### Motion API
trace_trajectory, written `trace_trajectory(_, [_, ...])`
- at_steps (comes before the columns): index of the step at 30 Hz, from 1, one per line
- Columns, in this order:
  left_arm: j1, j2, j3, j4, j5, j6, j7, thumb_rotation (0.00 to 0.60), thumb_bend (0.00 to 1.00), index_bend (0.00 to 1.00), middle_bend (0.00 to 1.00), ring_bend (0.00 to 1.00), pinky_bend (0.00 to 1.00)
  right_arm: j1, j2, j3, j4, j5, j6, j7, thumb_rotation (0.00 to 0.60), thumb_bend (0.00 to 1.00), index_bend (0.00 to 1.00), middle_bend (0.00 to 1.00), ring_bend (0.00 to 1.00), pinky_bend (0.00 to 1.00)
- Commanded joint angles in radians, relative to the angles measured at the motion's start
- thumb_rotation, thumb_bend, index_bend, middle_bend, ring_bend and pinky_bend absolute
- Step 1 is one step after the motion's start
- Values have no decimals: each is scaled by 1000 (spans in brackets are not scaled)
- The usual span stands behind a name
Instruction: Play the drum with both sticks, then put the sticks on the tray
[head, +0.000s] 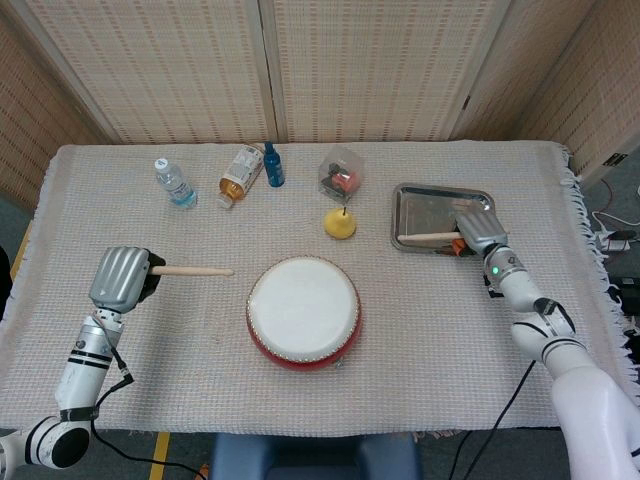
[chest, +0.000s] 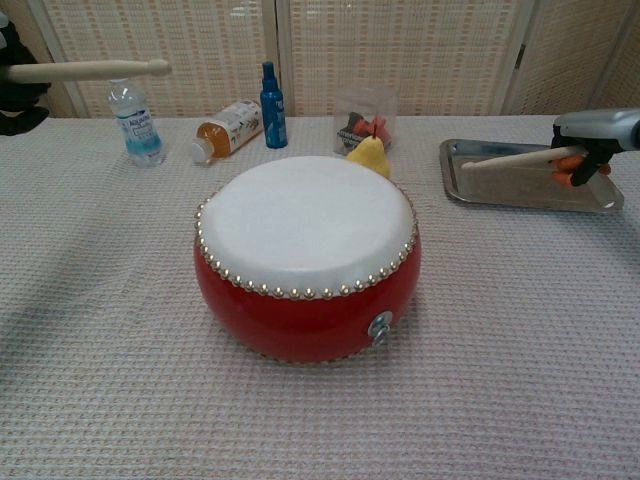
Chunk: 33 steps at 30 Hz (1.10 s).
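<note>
— Where was the right hand (head: 477, 229)?
— Low over the near edge of the tray (head: 430, 200), clamped on its stick (head: 430, 237). Stick's long axis ran leftward from the palm, along the tray's near rim, tip lying just above the metal in the chest view.
— And the left hand (head: 118, 278)?
— Closed around the other stick (head: 195, 271), held well up off the cloth, tip pointing rightward toward the drum (head: 303, 310) but stopping short of it. Far from the tray, drum in between.
— So which goes first?
— Probably the right: only needed lowering and letting go.
</note>
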<state>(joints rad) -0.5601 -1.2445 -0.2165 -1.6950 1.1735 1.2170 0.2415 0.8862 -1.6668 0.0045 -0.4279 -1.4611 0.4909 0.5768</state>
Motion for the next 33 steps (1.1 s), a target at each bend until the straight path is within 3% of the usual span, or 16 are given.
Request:
trace_trajectory(1, [2, 1, 2, 5, 1, -3, -3, 600, 836, 1000, 1000, 1000, 1000, 19, -34, 4, 49, 2, -47, 12, 600, 258, 480, 376, 280, 416])
trace_trajectory(6, [11, 5, -5, 11, -3, 4, -22, 600, 836, 1000, 1000, 1000, 1000, 43, -63, 27, 99, 24, -114, 0, 600, 180, 223, 241, 139, 297])
trace_trajectory(11, [16, 9, -8, 17, -2, 6, -36, 600, 836, 1000, 1000, 1000, 1000, 56, -79, 57, 125, 50, -145, -20, 600, 146, 62, 152, 40, 208])
trace_trajectory(17, [18, 13, -10, 19, 8, 5, -42, 600, 835, 1000, 1000, 1000, 1000, 45, -33, 80, 68, 54, -71, -13, 600, 142, 27, 127, 11, 185])
trace_trajectory(21, [16, 17, -10, 14, 14, 2, -42, 600, 834, 1000, 1000, 1000, 1000, 17, 55, 92, -58, 40, 46, 21, 600, 142, 52, 127, 11, 186])
trace_trajectory(24, [13, 18, -9, 8, 25, 0, -34, 600, 834, 1000, 1000, 1000, 1000, -13, 156, 94, -211, 25, 135, 15, 600, 141, 101, 127, 18, 200])
trace_trajectory(33, [-43, -6, -18, -17, -7, -52, 75, 600, 833, 1000, 1000, 1000, 1000, -81, 522, 168, -831, 111, 242, -131, 600, 142, 229, 133, 79, 277])
